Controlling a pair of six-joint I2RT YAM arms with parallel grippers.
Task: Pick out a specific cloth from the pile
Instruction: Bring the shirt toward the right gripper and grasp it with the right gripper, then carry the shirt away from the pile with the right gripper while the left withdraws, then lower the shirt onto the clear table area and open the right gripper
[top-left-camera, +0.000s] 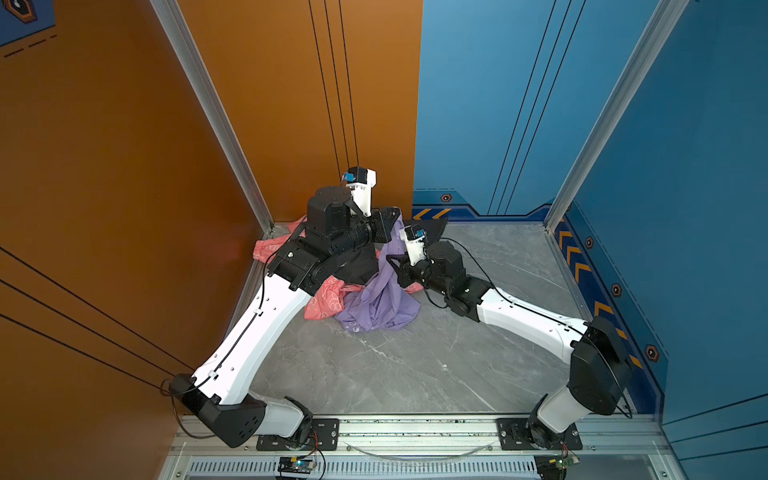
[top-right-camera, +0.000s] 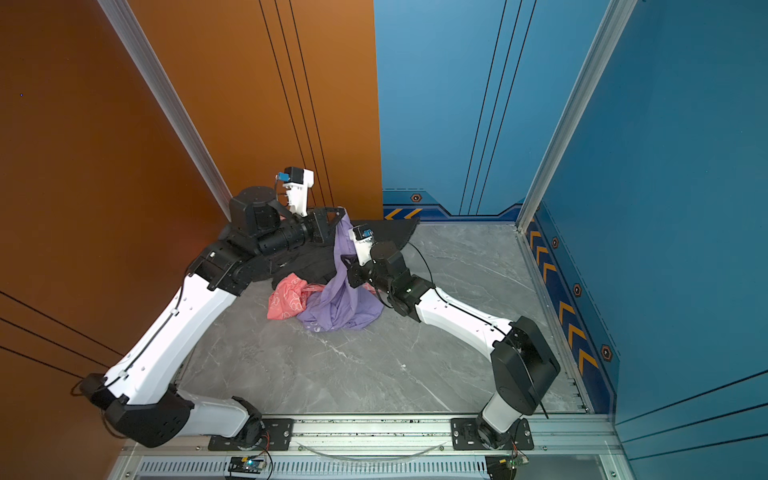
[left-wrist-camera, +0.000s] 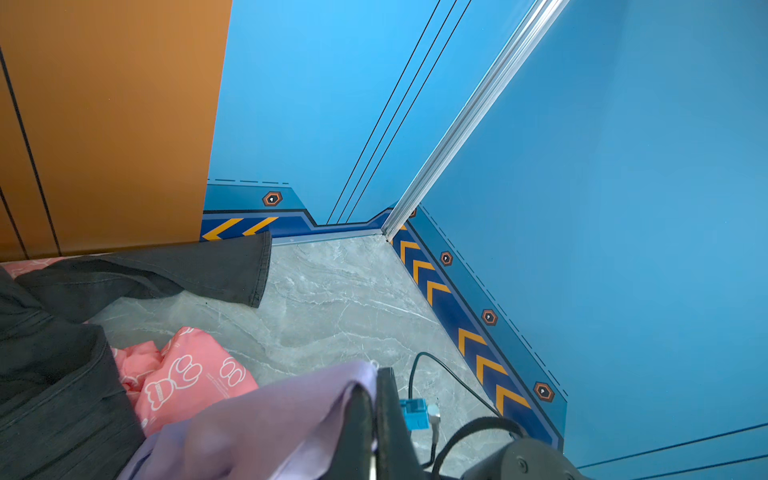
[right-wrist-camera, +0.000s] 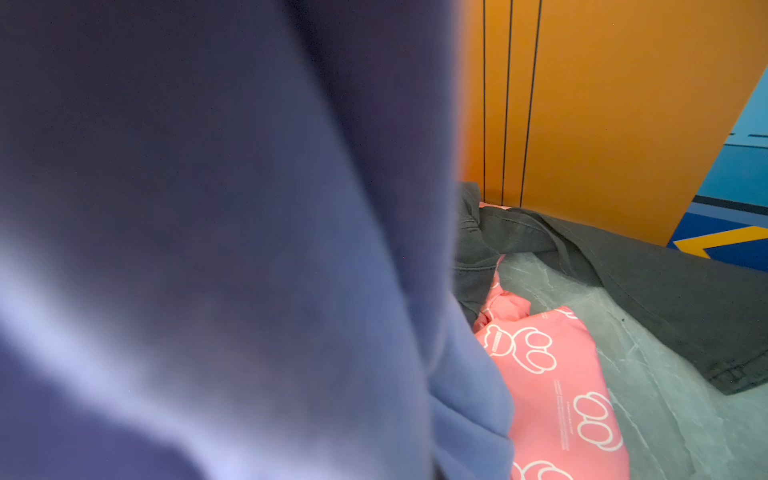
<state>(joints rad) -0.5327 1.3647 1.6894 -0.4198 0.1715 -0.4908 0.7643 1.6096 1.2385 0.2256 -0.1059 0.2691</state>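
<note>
Left gripper (top-left-camera: 395, 222) sits above the far side of the pile (top-right-camera: 307, 270), jaws pinched on a top edge of the cloth (top-left-camera: 382, 299). The left wrist view shows lavender fabric squeezed between the black fingers (left-wrist-camera: 388, 415). The cloth hangs from there as a stretched strip. Its bulk sits crumpled on the grey marble table (top-left-camera: 415, 374) at the pile's near edge, small white print (top-left-camera: 355, 327) facing out. Right gripper (top-left-camera: 392, 264) is in against the hanging strip on the pile's right side, jaws pressed together. Fabric blankets the right wrist view, so can't tell if any is caught. In the way: the coral-pink garment (top-left-camera: 326, 301) with white outline prints is bunched against the cloth at the pile's near left. More pink pokes out at the far left, beside the left arm (top-left-camera: 257, 328). The black garment (top-left-camera: 434, 228) lies under and behind, one end flat along the foot of the orange wall (top-left-camera: 291, 104) and blue wall (top-left-camera: 478, 104) behind the pile. The left arm's wrist covers the pile's far left part in both top views.
</note>
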